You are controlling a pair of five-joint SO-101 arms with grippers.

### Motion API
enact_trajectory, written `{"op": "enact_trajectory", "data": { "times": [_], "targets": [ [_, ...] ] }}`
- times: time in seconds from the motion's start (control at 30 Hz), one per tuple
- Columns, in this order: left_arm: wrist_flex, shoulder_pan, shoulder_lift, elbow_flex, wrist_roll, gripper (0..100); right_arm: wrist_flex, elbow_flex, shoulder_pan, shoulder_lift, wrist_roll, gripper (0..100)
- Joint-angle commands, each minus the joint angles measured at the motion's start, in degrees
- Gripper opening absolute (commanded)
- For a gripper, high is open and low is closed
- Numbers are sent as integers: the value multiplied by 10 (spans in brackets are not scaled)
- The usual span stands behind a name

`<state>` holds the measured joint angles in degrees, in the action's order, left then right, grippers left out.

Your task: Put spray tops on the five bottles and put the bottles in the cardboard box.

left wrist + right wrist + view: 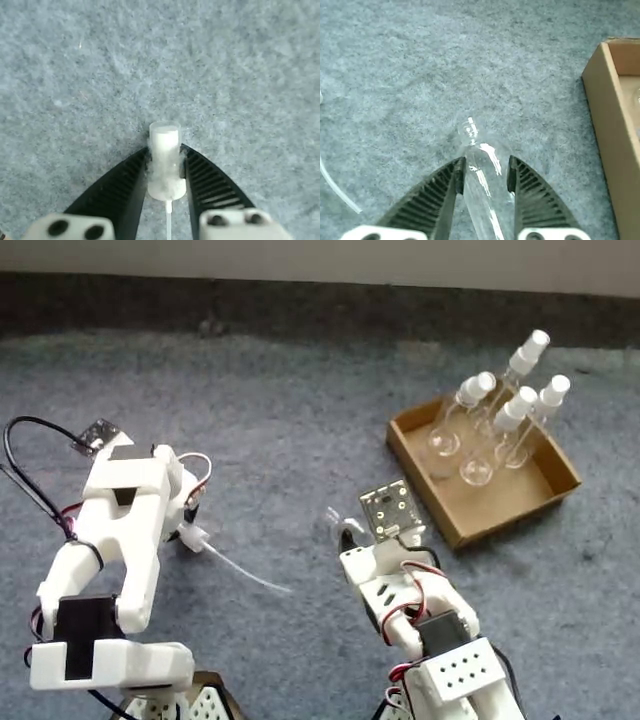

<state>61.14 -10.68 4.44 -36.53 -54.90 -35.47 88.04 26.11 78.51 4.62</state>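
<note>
Left wrist view has the white, cylindrical spray top (165,160) clamped between the ribbed black fingers of the left gripper (165,150), with its thin clear dip tube (168,220) trailing back toward the camera. Beside it, the right gripper (486,161) is closed on one glossy clear bottle (482,175), whose open neck is uncapped and points away from the arm. Both are over the fuzzy grey bench (300,400). Off to the right sits the shallow rectangular cardboard box (500,510), where four clear bottles (470,405) stand upright, each with a white top.
</note>
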Motion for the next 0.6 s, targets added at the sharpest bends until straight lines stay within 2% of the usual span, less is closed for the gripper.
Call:
{"op": "enact_trajectory", "data": {
  "times": [0.0, 0.17, 0.57],
  "targets": [
    [-8, 8, 17, 3, -3, 49, 16, -6, -6, 7, -1, 109],
    [-32, 8, 17, 0, 0, 49, 16, -6, -6, 7, -1, 109],
    [-18, 30, 17, -20, 1, 53, 16, -6, -6, 7, -1, 109]
  ]
}}
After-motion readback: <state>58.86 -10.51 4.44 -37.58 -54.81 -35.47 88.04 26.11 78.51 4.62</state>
